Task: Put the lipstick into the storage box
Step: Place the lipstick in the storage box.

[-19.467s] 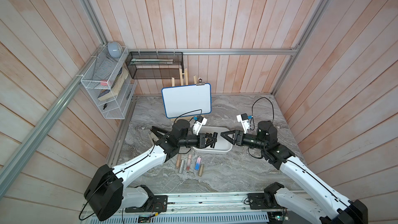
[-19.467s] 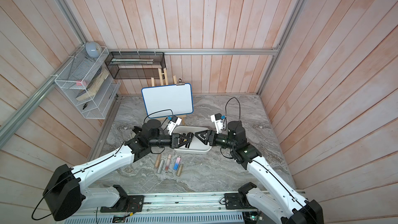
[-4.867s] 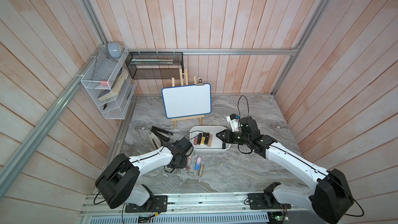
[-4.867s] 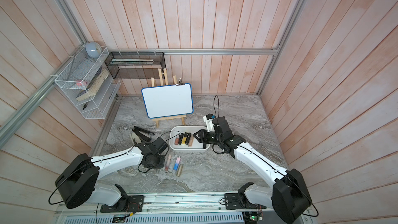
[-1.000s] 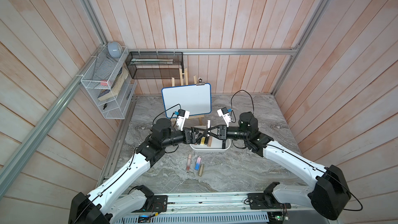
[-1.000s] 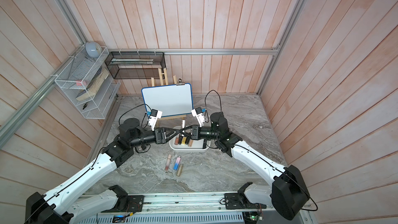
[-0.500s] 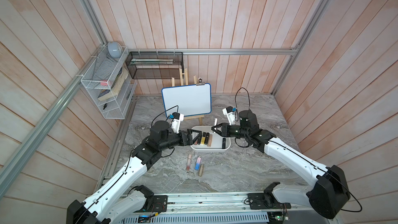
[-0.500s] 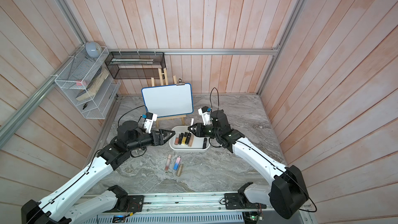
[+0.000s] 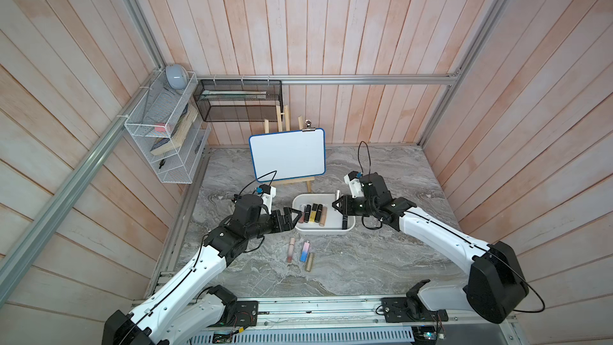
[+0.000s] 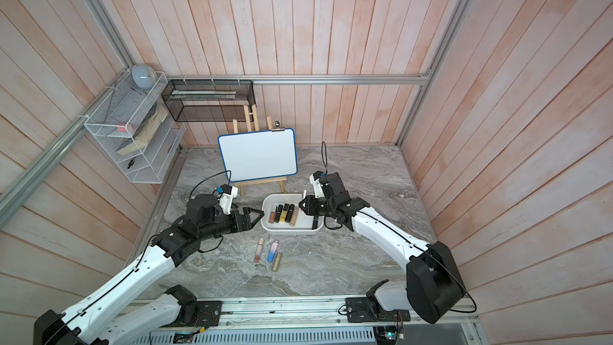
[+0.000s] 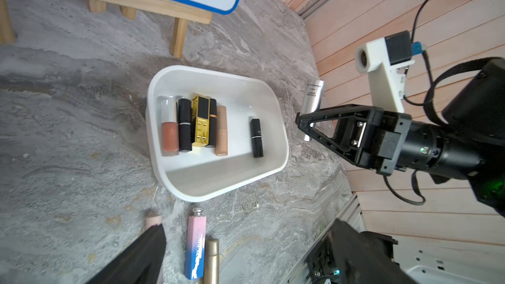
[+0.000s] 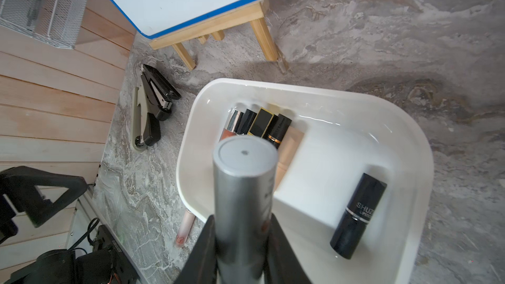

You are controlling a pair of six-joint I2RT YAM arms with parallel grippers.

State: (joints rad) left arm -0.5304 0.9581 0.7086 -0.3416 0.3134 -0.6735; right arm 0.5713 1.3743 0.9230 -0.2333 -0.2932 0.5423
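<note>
Silver lipstick (image 12: 243, 200) sits pinched in the right fingers (image 12: 202, 244) above the rim of the white storage box (image 9: 318, 230) (six tubes lie inside). Left fingers (image 11: 142, 255), spread wide and empty, hover beside it.

You are looking at a robot lab cell with a homely dressing: plank walls (image 9: 298, 28) on an aluminium frame (image 9: 331, 79) box in a marble top (image 9: 365, 260), and two arms (image 9: 441, 237) stand mounted on a rail (image 9: 315, 306) along its front edge. A whiteboard (image 9: 287, 154), a wire rack (image 9: 172, 167) and a mesh basket (image 9: 238, 111) give it a desk-corner look.
</note>
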